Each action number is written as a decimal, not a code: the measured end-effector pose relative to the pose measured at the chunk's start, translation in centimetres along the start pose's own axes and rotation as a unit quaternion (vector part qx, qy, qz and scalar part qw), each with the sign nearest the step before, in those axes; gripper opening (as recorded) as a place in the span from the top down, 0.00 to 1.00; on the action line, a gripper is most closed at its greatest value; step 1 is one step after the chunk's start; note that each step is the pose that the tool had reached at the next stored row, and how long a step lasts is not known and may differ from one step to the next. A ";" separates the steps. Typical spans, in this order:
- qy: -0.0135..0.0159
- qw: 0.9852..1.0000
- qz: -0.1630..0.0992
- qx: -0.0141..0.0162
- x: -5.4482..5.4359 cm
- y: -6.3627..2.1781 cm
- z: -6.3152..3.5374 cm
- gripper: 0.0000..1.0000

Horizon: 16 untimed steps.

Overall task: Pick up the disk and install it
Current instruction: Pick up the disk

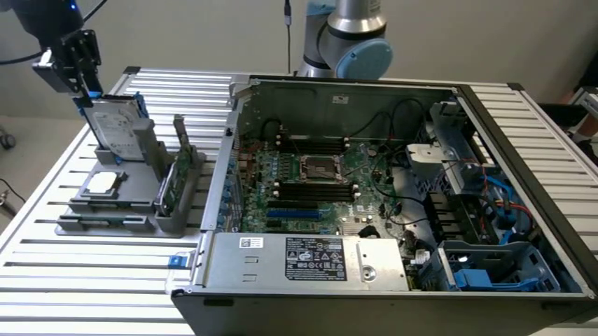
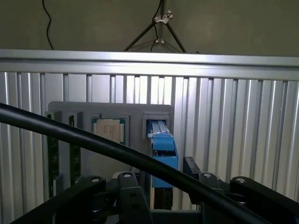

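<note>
The part-open jaws are around the top edge of the disk (image 1: 120,129), which is standing upright in its stand (image 1: 112,225) for easy grabbing.

The disk (image 1: 120,129) is silver-grey with a white label and blue frame, the stand (image 1: 112,227) plain grey, the table (image 1: 75,280) ribbed silver, the circuit board (image 1: 280,183) green.

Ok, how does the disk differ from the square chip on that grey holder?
The disk stands on edge in its slot; the chip lies flat. The disk is much the bigger, rectangular where the chip is square. The disk has a blue frame, the chip none. Both are silver-grey and sit in the same grey holder.
</note>
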<state>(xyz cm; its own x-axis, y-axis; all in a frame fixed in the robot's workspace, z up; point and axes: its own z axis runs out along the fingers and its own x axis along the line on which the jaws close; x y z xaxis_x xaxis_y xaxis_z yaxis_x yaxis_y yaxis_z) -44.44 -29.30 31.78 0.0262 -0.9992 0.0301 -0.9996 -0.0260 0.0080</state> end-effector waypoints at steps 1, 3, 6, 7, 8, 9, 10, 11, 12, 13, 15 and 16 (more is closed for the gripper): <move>0.000 1.000 -0.001 0.000 0.0 0.00 0.18 0.52; 0.000 1.000 -0.002 0.000 0.0 0.00 0.55 0.52; 0.000 1.000 -0.003 0.000 -0.1 -0.01 1.09 0.52; 0.000 1.000 -0.003 0.000 -0.1 -0.01 1.27 0.52; 0.000 1.000 -0.003 0.000 -0.1 -0.01 1.45 0.52; 0.000 1.000 -0.003 0.000 -0.1 -0.01 1.63 0.52; 0.000 1.000 -0.003 0.000 -0.1 -0.01 1.81 0.52; 0.000 1.000 -0.003 0.000 -0.2 -0.01 2.00 0.52; 0.000 1.000 -0.003 0.000 -0.2 -0.01 2.18 0.52; 0.000 1.000 -0.003 0.000 -0.3 0.00 2.35 0.52; 0.000 1.000 -0.003 -0.001 -0.4 0.01 2.57 0.52; 0.000 1.000 -0.003 -0.002 -0.4 0.02 2.63 0.52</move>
<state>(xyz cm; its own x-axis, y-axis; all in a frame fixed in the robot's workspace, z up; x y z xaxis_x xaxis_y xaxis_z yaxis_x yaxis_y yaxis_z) -44.48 -28.98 29.14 0.0328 -0.9990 0.0301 -0.9994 -0.0325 0.0117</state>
